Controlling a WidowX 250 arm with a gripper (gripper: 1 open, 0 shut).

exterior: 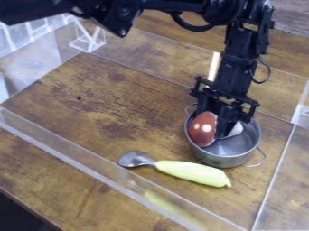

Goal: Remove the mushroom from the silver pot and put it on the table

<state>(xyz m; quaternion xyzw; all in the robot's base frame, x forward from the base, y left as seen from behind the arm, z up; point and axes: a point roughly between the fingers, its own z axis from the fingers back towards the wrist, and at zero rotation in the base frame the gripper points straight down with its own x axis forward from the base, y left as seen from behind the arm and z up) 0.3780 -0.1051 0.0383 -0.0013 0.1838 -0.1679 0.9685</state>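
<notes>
The silver pot [229, 154] stands on the wood-plank table [108, 108] at the right. My black gripper [219, 124] reaches steeply down into it from above. It is shut on the mushroom [207, 129], whose reddish-brown cap shows at the pot's left rim, partly inside the pot. A bit of white shows to the right of the cap, beyond the right finger. The fingertips are partly hidden by the mushroom.
A spoon with a yellow handle [193, 172] and a metal bowl [133, 161] lies just in front of the pot. Clear acrylic walls [85, 170] border the table at the front, right and back. Bare wood stretches to the left of the pot.
</notes>
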